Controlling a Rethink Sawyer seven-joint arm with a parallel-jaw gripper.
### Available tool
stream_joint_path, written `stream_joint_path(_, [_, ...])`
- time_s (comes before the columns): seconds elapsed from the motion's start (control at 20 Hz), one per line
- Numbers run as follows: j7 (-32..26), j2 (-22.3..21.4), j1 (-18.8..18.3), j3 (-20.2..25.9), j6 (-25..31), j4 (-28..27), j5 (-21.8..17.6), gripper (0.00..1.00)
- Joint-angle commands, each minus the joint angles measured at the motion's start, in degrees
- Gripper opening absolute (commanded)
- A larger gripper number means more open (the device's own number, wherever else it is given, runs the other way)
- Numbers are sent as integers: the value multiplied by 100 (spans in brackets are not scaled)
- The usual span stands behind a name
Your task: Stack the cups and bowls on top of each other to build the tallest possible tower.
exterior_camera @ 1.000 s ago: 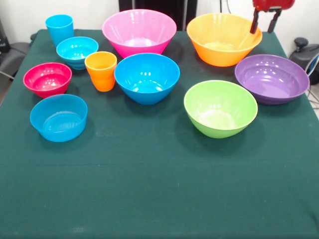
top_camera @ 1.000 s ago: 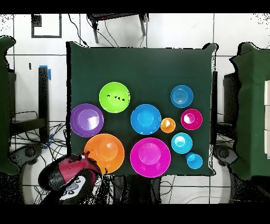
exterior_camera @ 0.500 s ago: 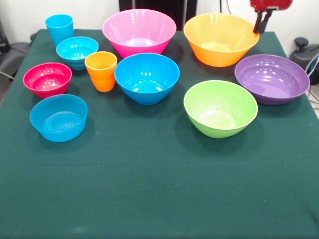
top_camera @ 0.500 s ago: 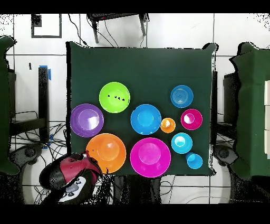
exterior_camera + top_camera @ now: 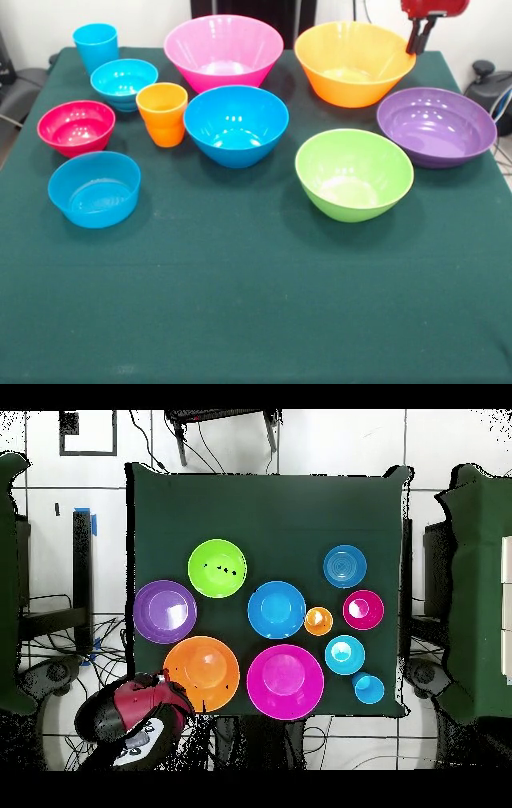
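Apparently the gripper (image 5: 419, 42) is pinching the orange bowl (image 5: 354, 62) by its rim with nearly closed fingers, so it wants a level lift.

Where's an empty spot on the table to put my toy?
The big bare cloth nearer the camera than the green bowl and the low light blue bowl is free. Farther back it is crowded, especially around the orange cup.
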Motion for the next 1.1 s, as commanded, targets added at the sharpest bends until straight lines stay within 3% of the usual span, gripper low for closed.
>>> stream_joint_path(0.05, [953,225,24,287,273,-317,167,0])
stream_joint_path(1.1, [888,216,73,216,373,-382,135,0])
